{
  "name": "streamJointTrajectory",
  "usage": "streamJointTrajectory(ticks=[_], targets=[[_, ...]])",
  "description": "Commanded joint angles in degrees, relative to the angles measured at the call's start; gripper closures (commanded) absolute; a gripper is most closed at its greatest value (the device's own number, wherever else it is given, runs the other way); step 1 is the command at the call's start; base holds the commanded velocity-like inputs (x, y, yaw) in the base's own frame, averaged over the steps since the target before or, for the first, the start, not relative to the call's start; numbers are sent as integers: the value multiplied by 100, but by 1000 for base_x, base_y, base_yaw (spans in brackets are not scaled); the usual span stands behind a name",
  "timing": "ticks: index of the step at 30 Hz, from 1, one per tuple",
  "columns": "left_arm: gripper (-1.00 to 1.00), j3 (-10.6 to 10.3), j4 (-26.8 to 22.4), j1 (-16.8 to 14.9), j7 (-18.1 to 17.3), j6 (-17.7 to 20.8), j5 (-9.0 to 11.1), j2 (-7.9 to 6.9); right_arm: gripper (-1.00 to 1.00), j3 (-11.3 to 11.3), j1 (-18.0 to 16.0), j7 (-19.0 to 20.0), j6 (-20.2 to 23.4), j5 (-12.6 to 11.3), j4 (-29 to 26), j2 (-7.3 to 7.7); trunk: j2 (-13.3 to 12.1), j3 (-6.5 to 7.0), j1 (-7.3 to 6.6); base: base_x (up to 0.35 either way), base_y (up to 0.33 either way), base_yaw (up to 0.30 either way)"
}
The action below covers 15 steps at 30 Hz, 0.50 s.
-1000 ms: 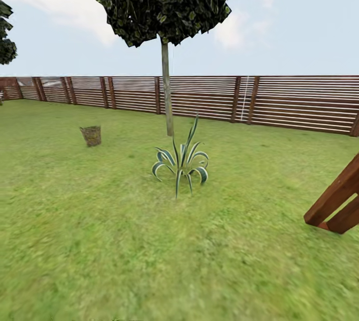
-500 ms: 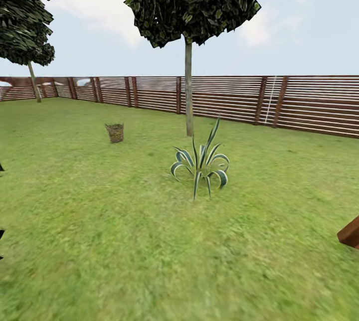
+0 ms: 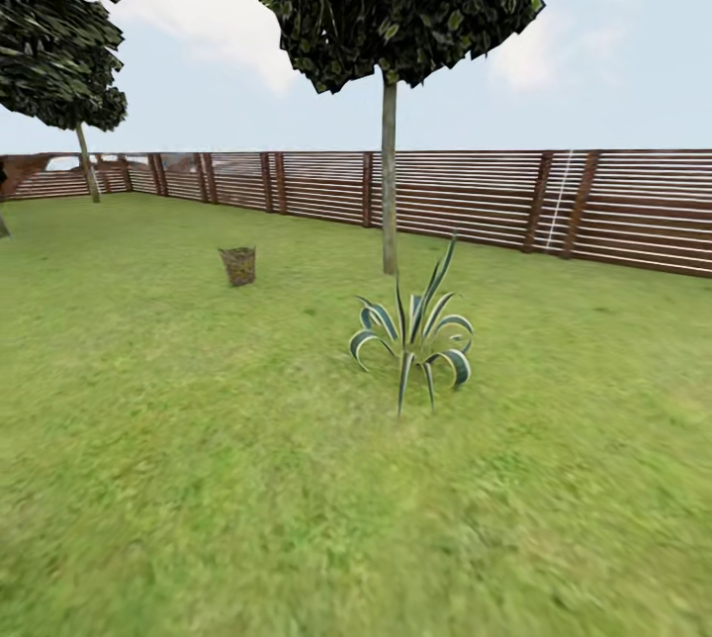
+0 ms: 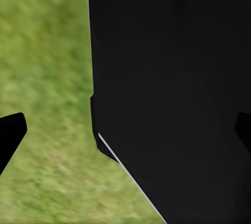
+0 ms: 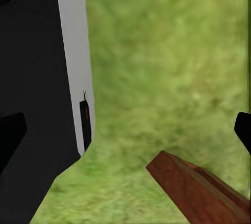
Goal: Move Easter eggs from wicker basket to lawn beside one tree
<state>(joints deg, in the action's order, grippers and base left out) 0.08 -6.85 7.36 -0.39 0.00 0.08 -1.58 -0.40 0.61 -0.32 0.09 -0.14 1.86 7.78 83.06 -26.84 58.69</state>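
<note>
Since half a second ago the whole head view has slid a little to the right, so the camera has turned, not the plants: a wooden beam end at the lower right edge has left the frame and the far left tree shows more fully. Nearest, the left gripper [image 4: 125, 130] hangs over grass beside the robot's dark body, jaws spread wide with nothing between them; the right gripper [image 5: 125, 127] is likewise wide open and empty over grass, with a reddish wooden beam [image 5: 201, 190] below it. On the lawn [image 3: 198, 479], a striped agave [image 3: 413, 335] stands near the middle. Farther back and to the left sits the wicker basket [image 3: 237, 266], upright, too small to show its contents. Just behind the agave rises the tree [image 3: 389, 177]; beyond it runs the slatted fence [image 3: 613, 212], with a second tree [image 3: 89, 162] at far left.
</note>
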Motion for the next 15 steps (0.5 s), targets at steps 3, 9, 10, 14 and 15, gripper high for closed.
streamJointTrajectory(ticks=[3, 9, 10, 14, 15], targets=[[-100, 1, -10, 3, -2, 0, 1, 0, -100, -4, 1, -3, 2, -3, -2, -4, 1, -3, 4, 322, 0, 256], [-100, 1, -10, 3, 0, 0, 1, 0, -100, -4, 1, -3, 0, -3, -2, -5, 1, -3, 4, 98, 0, 261], [-100, 1, -10, 3, -1, 0, 1, 0, -100, -4, 1, -3, 0, -3, -2, -5, 1, -3, 4, 20, 0, 262], [-100, 4, -10, 3, -4, 0, 1, 0, -100, -2, 1, -3, 3, 6, -2, 0, 1, -3, 4, 8, 0, 230], [-100, 2, -10, 3, -4, 0, 1, 0, -100, 2, 1, -3, 5, 10, -2, 1, 1, -3, 4, 2, 0, 104]])
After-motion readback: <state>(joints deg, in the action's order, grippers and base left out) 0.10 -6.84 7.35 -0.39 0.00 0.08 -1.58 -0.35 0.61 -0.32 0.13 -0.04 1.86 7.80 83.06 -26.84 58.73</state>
